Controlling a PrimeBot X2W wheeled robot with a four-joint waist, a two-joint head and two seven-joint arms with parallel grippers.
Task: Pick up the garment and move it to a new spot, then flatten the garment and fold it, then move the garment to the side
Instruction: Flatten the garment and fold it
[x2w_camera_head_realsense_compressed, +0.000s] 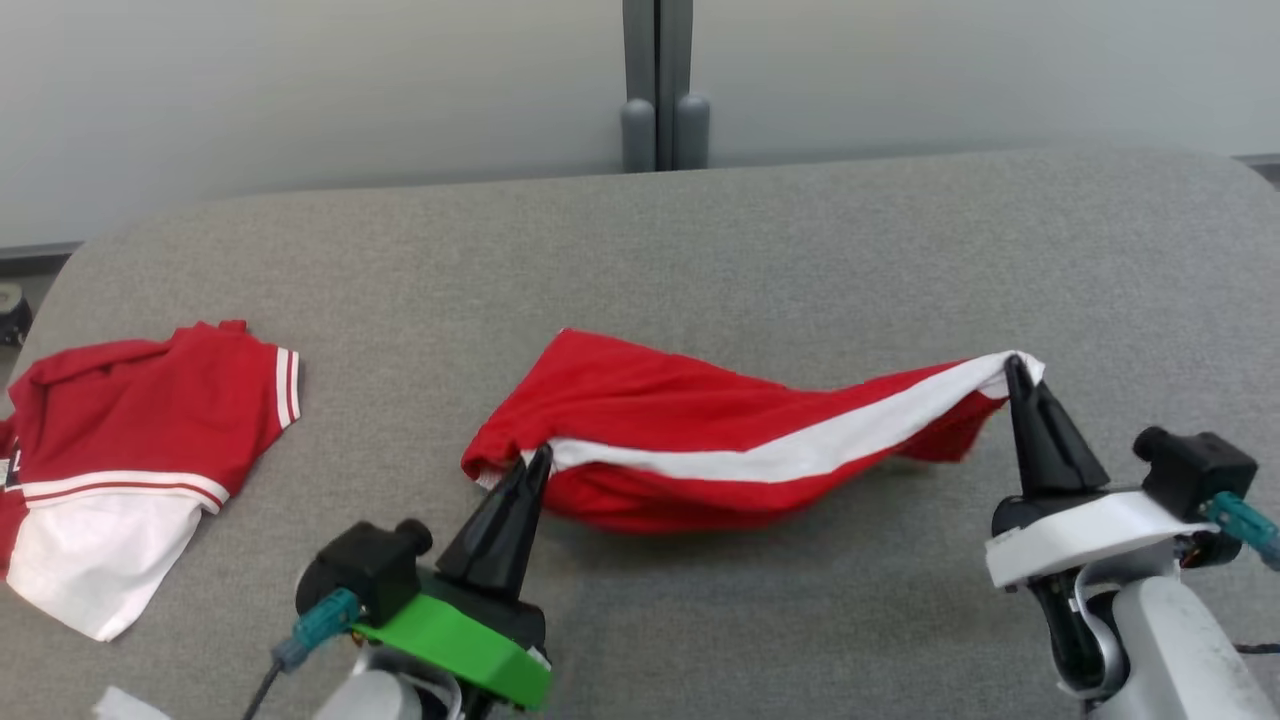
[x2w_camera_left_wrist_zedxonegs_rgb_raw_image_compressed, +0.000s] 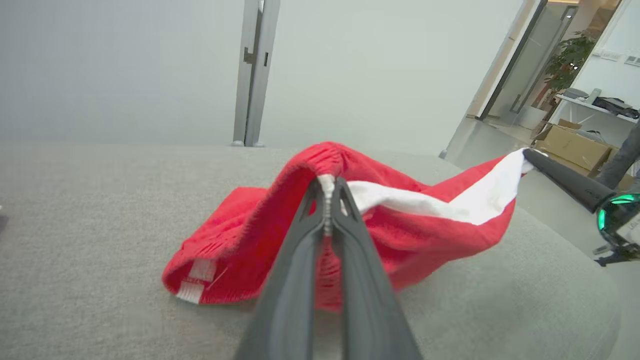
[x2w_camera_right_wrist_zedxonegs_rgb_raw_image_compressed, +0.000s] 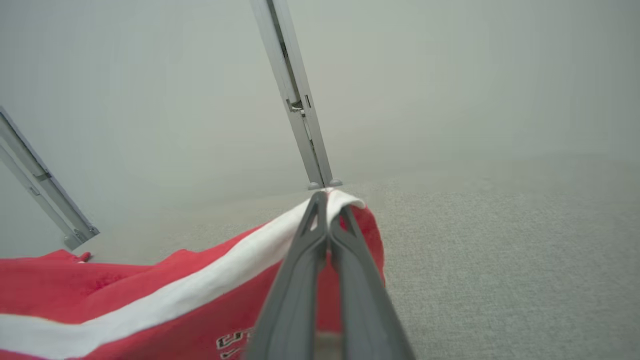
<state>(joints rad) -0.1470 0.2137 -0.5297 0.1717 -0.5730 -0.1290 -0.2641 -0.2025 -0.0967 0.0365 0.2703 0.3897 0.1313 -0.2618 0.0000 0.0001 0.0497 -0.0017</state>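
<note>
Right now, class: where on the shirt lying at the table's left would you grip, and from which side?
Probably the striped sleeve cuff: it juts out flat from the shirt toward the middle of the table, a free edge. Come from above on that inner side.

The head camera looks down across the grey felt-covered table (x2w_camera_head_realsense_compressed: 700, 250) toward the pale wall (x2w_camera_head_realsense_compressed: 300, 100). Both wrist cameras sit low, close to the red white-striped cloth garment (x2w_camera_head_realsense_compressed: 680, 410), which all views share.

One table (x2w_camera_head_realsense_compressed: 800, 230), two grippers, two garments: a garment (x2w_camera_head_realsense_compressed: 700, 440) between left gripper (x2w_camera_head_realsense_compressed: 540, 458) and right gripper (x2w_camera_head_realsense_compressed: 1016, 365), a shirt (x2w_camera_head_realsense_compressed: 130, 440) beyond the left one.
</note>
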